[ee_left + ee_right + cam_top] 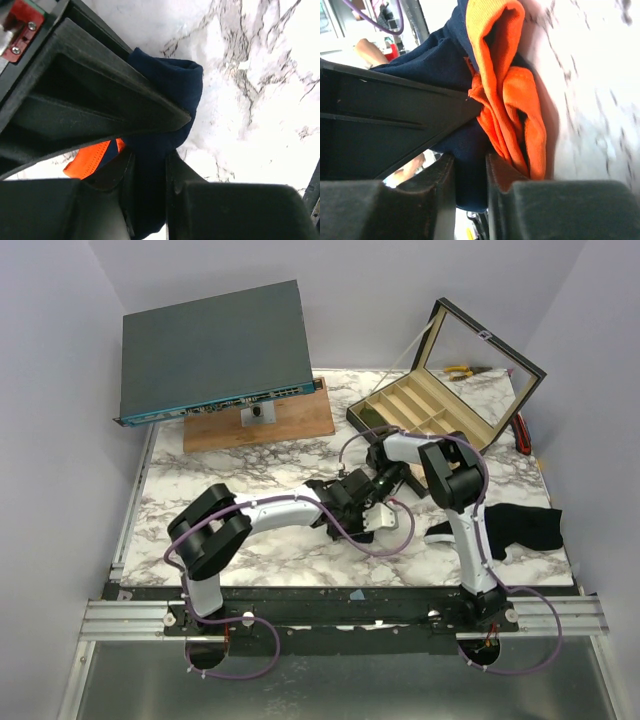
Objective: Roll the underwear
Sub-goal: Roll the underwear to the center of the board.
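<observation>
Both arms reach inward and meet over the middle of the white marble-patterned table top [250,470]. The left arm [270,510] folds at a low elbow near its base and stretches its forearm to the right, close over the surface. The right arm [455,475] rises from its base, bends at a high elbow and points back to the left and down. Their wrists sit just beside each other, almost nose to nose. The small navy-blue fabric underwear with orange trim [172,85] lies bunched on the marble between them, and from above it is largely hidden beneath the two tools. The left gripper [150,162] has its fingers drawn narrow, with a fold of navy cloth pinched in the slim gap; a strip of orange trim pokes out to one side. The right gripper [470,162] is likewise closed to a narrow gap on the garment, gripping navy fabric, with folded orange trim crumpled against the table beside its fingers. Well apart, near the right edge of the table, lies a black cloth with a white edge [525,525].
</observation>
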